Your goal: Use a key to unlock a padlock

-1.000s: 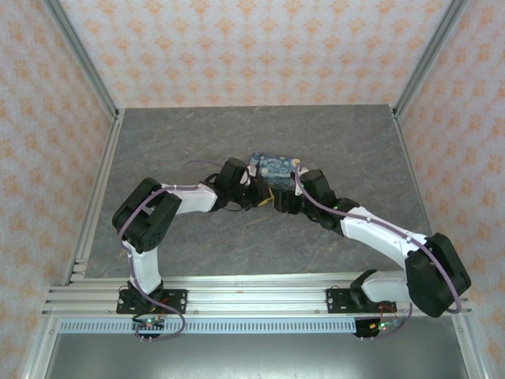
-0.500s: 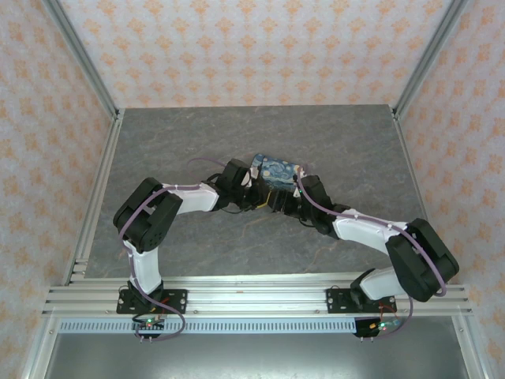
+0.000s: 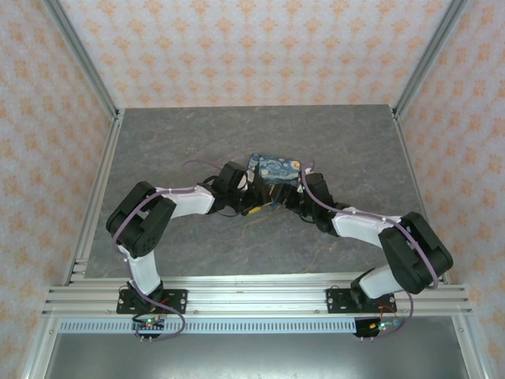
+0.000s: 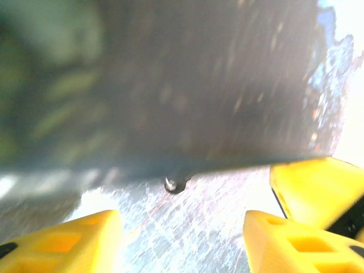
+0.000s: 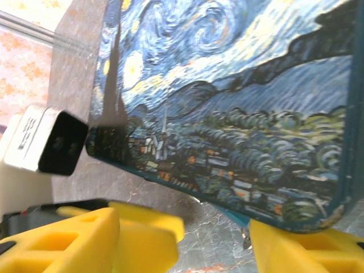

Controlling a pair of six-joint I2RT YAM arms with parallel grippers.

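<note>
Padlock (image 5: 238, 218), tiny teal-blue metal, barely peeks under the blue-and-yellow painted rectangular box (image 5: 227, 114); left gripper (image 4: 181, 227) and right gripper (image 5: 182, 227) both gape empty, one bump could bury it.

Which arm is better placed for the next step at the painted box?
Probably left: a small metal piece at the lower edge of the painted box sits centred ahead of the open left end effector. The right end effector, also open, faces the printed panel.
</note>
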